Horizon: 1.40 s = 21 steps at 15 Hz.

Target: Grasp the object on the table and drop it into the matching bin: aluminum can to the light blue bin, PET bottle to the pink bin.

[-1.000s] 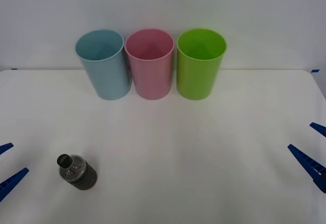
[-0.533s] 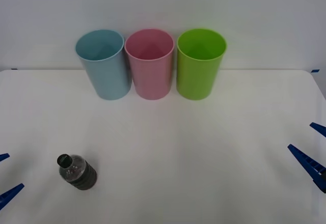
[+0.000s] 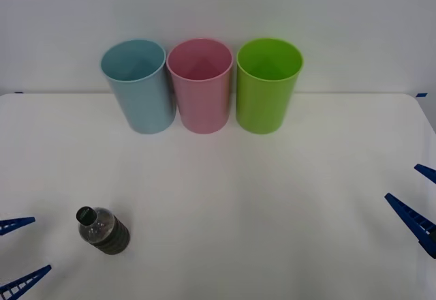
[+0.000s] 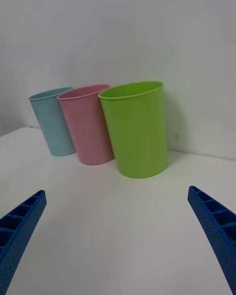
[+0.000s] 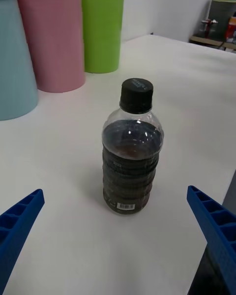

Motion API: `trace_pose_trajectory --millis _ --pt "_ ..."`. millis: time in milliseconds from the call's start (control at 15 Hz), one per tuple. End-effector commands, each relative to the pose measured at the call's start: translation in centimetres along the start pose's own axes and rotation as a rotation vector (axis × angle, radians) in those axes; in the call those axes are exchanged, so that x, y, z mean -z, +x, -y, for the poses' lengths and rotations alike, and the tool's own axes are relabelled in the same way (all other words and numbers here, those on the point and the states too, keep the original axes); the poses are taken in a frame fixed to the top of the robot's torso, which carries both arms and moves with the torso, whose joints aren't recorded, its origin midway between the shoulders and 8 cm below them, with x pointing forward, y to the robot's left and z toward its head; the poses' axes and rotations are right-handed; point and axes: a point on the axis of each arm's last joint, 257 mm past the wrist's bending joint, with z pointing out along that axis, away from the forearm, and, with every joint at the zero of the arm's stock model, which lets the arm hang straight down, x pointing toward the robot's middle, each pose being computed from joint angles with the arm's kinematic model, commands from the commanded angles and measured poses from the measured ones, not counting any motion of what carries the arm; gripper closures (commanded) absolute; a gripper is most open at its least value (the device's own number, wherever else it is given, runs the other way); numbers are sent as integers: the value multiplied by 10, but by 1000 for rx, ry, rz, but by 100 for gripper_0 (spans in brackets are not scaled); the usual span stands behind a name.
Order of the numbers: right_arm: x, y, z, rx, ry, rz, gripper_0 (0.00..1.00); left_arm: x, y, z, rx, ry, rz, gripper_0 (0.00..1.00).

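The PET bottle stands upright on the white table at the front left, clear with a black cap and dark label band; the left wrist view shows the bottle centred ahead of the fingers. My left gripper is open at the left edge, level with the bottle and a short way to its left, not touching it. The light blue bin, the pink bin and a green bin stand in a row at the back. My right gripper stands open at the right edge.
The three bins stand close together against the back wall, also seen as the green bin, pink bin and light blue bin. Bare tabletop stretches between the bottle and the bins. The table's right edge lies near the right gripper.
My left gripper has dropped lower at the left edge and turned toward the bottle, its fingers still spread wide. The bottle, the bins and the right gripper have not moved.
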Motion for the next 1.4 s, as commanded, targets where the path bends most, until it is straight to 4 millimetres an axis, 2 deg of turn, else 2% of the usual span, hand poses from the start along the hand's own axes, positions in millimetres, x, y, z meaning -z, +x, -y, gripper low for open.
trace_pose_trajectory --millis 67,400,867,1400 --pt "0 0 0 0 0 0 0 -12 10 5 1 16 -7 0" --pt "0 0 0 0 0 0 0 -41 32 12 38 26 22 0" --pt "0 0 0 0 0 0 0 -78 32 25 68 -34 125 0" --pt "0 0 0 0 0 0 0 -113 35 16 52 -68 157 0"
